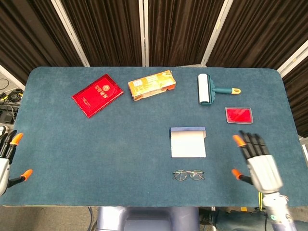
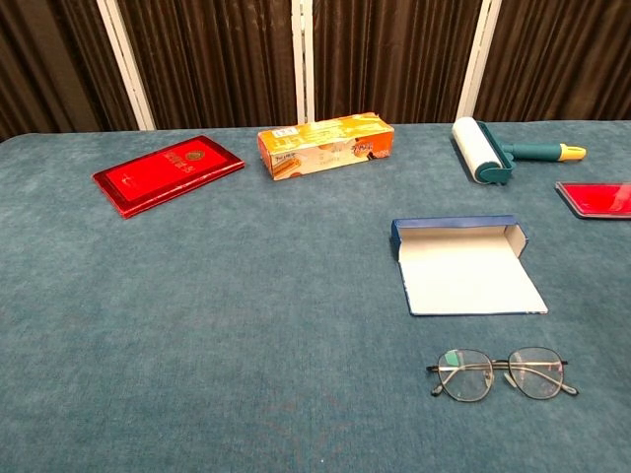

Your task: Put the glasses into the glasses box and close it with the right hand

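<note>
Head view: we see our right hand (image 1: 257,163) above the near right part of the table (image 1: 72,144), fingers spread, holding nothing. Our left hand (image 1: 7,159) sits at the left table edge, fingers apart and empty. The glasses (image 1: 188,175) lie folded shut on the cloth near the front edge, well left of the right hand. The glasses box (image 1: 188,142) lies just behind them, lid flap open. Farther back we note a red booklet (image 1: 97,95), an orange carton (image 1: 151,85), a lint roller (image 1: 205,89) and a red card sleeve (image 1: 238,115). Chest view shows neither hand
</note>
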Robot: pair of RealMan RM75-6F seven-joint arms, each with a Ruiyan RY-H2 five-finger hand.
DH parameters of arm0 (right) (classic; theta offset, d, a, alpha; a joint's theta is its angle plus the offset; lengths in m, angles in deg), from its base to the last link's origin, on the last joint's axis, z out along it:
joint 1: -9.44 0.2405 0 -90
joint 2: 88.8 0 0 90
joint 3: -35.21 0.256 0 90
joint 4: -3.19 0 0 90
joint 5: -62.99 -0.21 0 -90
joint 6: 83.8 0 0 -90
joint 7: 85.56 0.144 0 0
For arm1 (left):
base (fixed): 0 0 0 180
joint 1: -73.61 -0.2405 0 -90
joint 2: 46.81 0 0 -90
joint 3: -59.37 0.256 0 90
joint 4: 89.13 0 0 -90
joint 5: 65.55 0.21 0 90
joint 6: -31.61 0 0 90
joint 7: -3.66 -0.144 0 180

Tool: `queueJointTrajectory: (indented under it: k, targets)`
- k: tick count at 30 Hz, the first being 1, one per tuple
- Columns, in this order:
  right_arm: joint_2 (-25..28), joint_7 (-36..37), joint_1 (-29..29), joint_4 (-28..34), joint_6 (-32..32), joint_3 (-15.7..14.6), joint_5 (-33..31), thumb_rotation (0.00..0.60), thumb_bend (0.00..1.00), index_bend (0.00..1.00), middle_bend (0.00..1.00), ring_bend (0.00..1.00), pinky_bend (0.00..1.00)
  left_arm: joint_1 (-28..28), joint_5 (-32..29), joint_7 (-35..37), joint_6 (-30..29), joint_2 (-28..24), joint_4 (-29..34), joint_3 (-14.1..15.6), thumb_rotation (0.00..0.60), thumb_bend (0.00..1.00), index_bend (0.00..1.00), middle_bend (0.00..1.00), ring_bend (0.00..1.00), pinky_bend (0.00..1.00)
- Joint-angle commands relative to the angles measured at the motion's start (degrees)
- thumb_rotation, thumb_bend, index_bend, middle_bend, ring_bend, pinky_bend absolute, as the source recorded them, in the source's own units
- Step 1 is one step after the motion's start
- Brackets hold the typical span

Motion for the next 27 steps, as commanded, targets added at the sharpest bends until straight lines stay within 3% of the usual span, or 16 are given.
queueJointTrajectory:
  k: [1, 6, 16, 20, 27]
  targets:
    - [0.12, -0.67, 6.19, 2.17, 12.25, -1.88, -1.13, 0.6, 0.0, 0.32, 0.0, 0.0, 0.0, 0.6, -1.62, -0.02, 1.27, 0.03, -0.12, -0.48, 0.6, 0.0, 0.0, 0.0, 0.0, 0.0]
    - [-1.19, -2.06, 12.53, 4.07, 24.16, -0.94, -6.38, 0.6, 0.01, 0.39, 0.0, 0.0, 0.0, 2.01, -4.2, -0.67, 3.65, 0.69, -0.58, -1.41, 0.6, 0.0, 0.0, 0.0, 0.0, 0.0]
    - [-10.56, -17.26, 19.13, 0.89, 32.95, 1.63, -20.35, 0.6, 0.13, 0.44, 0.0, 0.0, 0.0, 3.12, -6.27, -2.23, 5.47, 1.67, -1.32, -1.73, 0.6, 0.0, 0.0, 0.0, 0.0, 0.0]
    - [-13.67, -22.98, 21.14, 0.63, 33.19, 1.86, -25.98, 0.6, 0.16, 0.45, 0.0, 0.0, 0.0, 3.04, -6.19, -2.05, 5.06, 1.55, -1.25, -1.7, 0.6, 0.0, 0.0, 0.0, 0.0, 0.0]
    - [-16.13, -27.44, 22.8, 0.35, 31.8, 0.65, -29.9, 0.6, 0.19, 0.47, 0.0, 0.0, 0.0, 3.09, -6.62, -1.75, 5.12, 1.46, -1.36, -1.65, 0.6, 0.0, 0.0, 0.0, 0.0, 0.0]
